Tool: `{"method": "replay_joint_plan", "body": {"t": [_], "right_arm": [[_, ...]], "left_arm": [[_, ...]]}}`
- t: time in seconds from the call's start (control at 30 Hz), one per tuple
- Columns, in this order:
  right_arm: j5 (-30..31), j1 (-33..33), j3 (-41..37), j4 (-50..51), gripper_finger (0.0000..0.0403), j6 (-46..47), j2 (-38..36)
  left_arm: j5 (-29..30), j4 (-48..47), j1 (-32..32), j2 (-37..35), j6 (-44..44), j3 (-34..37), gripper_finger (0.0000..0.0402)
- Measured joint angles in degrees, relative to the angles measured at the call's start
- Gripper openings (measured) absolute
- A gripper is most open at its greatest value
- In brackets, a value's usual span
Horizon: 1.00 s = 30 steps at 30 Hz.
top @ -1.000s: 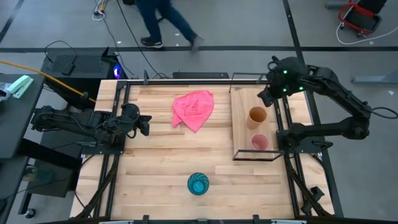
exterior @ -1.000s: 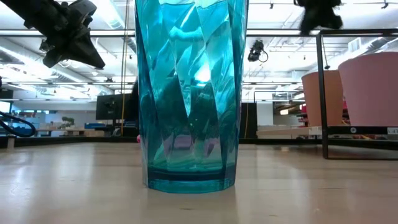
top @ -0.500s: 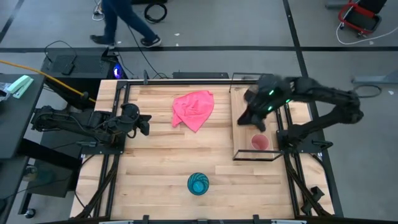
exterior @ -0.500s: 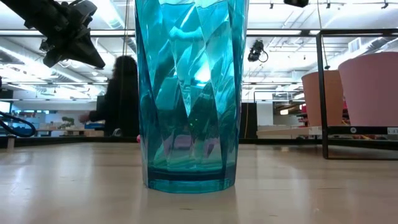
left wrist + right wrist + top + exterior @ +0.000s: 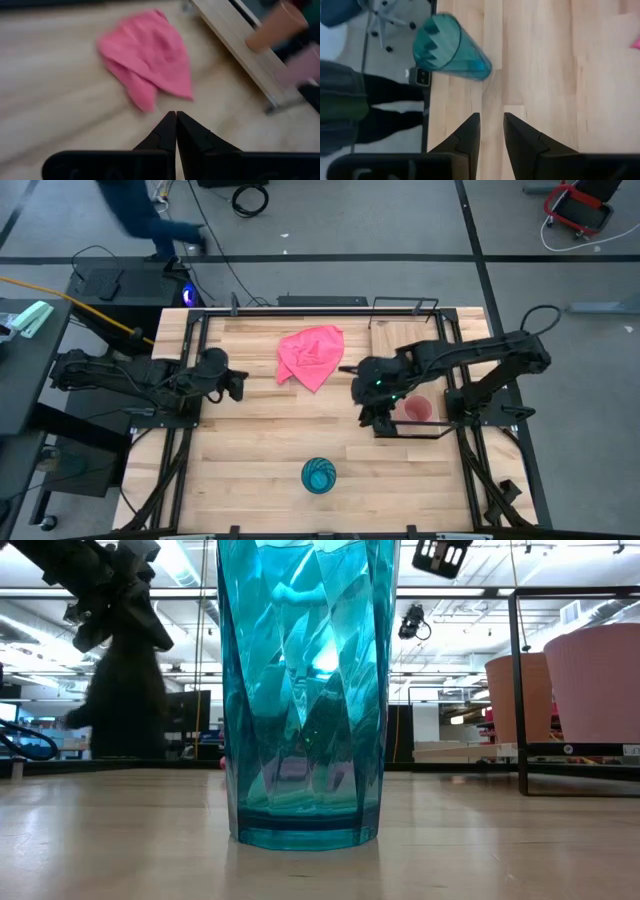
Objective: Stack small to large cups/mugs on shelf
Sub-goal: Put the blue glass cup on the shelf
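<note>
From above, we see the table (image 5: 250, 440) with the shelf (image 5: 385, 345) lying along its right side, a light-wood board in a thin black wire frame. The small pink cup (image 5: 417, 409) stands upright on the near end of that board. In the low view the orange cup (image 5: 508, 700) stands on the shelf just beside the pink one and farther back; from above, the right arm covers it. The teal-blue cup (image 5: 319, 475) stands alone on the bare table near its front edge, well apart from the shelf; we see it upright and close to the lens in the low view.

The right pincer (image 5: 372, 392) hangs over the table at the shelf's inner edge, beside the pink cup. Its wrist view shows its two fingers (image 5: 466, 134) parted with bare wood between them, holding nothing, and the teal-blue cup ahead of them.

The left pincer (image 5: 237, 383) waits at the left side of the table, pointed toward the pink cloth (image 5: 312, 355). Its wrist view shows the fingertips pressed together, empty.

A person (image 5: 125, 690) shows in the room beyond the table, blurred.
</note>
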<state>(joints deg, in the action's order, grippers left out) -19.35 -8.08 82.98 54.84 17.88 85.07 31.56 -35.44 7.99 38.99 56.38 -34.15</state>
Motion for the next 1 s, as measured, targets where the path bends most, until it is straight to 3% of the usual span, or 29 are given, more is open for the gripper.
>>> {"method": "replay_joint_plan", "body": {"t": [0.17,0.37,0.53,0.8,1.0], "right_arm": [[0.15,-1.67,-0.04,-0.5,0.0094,-1.61,2.4],[1.77,-3.45,-0.04,-1.44,0.0094,-1.81,3.43],[5.34,-4.24,-0.04,-1.53,0.0094,-1.76,3.14],[6.16,-4.48,-0.04,-4.29,0.0094,-2.0,3.09],[6.44,-4.48,-0.04,-4.29,0.0094,-1.74,3.09]], "left_arm": [[-15.97,3.8,2.4,6.38,-0.22,0.0,0.0021],[-22.33,14.49,12.85,16.73,6.07,0.0,0.0027],[-21.77,26.98,22.42,25.33,13.49,0.0,0.0017],[-11.91,55.97,30.97,43.25,15.04,-0.12,0.0015],[-11.03,58.25,33.0,53.73,14.57,-6.56,0.0019]]}}
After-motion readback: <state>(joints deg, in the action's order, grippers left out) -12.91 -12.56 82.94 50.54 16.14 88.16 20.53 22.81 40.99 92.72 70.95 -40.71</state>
